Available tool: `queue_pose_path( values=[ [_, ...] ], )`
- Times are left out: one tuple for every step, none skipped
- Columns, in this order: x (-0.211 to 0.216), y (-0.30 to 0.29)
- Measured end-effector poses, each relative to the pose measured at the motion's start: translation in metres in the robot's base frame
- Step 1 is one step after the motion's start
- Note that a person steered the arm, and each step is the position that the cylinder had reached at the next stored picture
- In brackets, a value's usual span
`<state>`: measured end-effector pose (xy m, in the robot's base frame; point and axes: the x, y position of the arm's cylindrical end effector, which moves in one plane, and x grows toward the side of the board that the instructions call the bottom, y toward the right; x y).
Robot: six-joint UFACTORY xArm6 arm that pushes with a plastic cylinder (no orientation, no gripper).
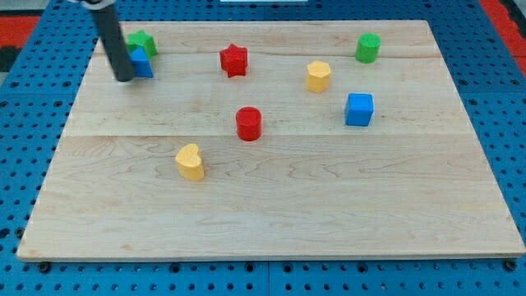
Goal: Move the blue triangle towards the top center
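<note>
Blue triangle (142, 62) sits near board's (271, 214) top-left corner, partly hidden behind rod. Green block (145, 41) touches it on upper side. My tip (124, 78) rests against triangle's left edge; no claw on this rig. Your push toward red star (234, 60), right of triangle, looks sensibly lined up.

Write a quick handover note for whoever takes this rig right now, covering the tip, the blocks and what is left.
My tip sits at the left side of the blue triangle block, touching or nearly so, near the wooden board's top left corner. A green block is just behind it. The red star block sits near the top center.
Done: tip in position.
Left: push the blue triangle towards the view's right to the top center.
</note>
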<state>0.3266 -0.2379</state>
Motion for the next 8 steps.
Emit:
queue_pose_path(
  values=[
    [-0.029,-0.033],
    [-0.022,0.017],
    [-0.011,0.075],
    [-0.011,0.075],
    [0.017,0.078],
    [-0.004,0.079],
    [-0.023,0.106],
    [-0.050,0.127]
  ],
)
